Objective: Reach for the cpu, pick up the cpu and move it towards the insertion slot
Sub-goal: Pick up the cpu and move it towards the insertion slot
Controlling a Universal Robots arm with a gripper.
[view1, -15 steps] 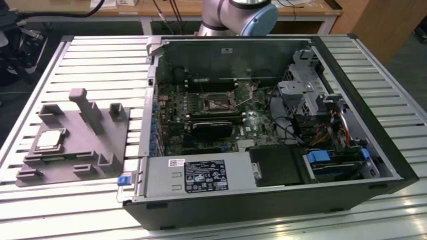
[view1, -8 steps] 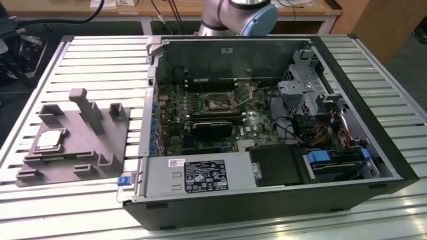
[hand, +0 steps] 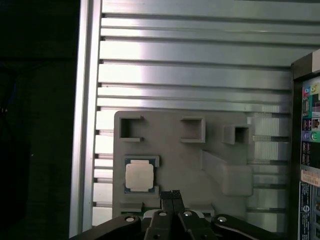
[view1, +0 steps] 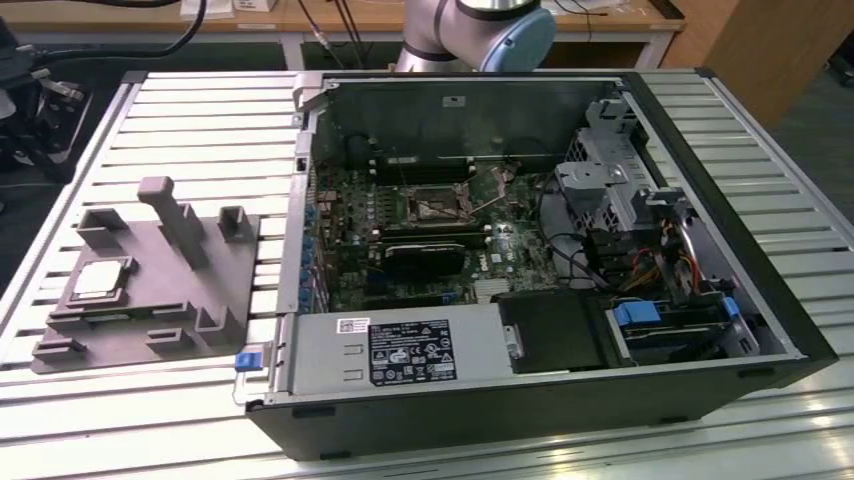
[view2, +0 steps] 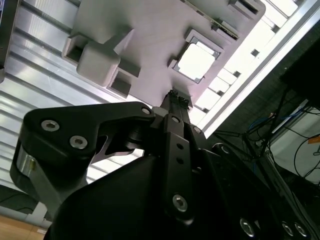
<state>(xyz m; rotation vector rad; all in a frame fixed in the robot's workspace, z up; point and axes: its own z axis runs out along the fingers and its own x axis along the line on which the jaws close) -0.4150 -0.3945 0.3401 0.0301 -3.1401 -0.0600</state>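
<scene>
The cpu (view1: pixel 100 281) is a small silvery square lying flat in a recess of the grey plastic fixture (view1: pixel 147 305), at the exterior view's left. Both wrist views look down on the cpu (hand: pixel 139 176) (view2: pixel 196 62) from well above. My gripper (hand: pixel 171 194) (view2: pixel 175 95) hangs over the fixture (hand: pixel 175 160), its two thin fingers pressed together with nothing between them, the tips well above the cpu and clear of it. The insertion slot (view1: pixel 437 207), a shiny square frame with a dark centre, sits on the motherboard inside the open computer case.
The open computer case (view1: pixel 694 330) takes up the middle and right of the ribbed metal table (view1: pixel 200 120). Grey posts (view1: pixel 160 200) rise from the fixture near the cpu. The arm's base (view1: pixel 481 30) stands behind the case. A long black module (view1: pixel 427 258) lies below the socket.
</scene>
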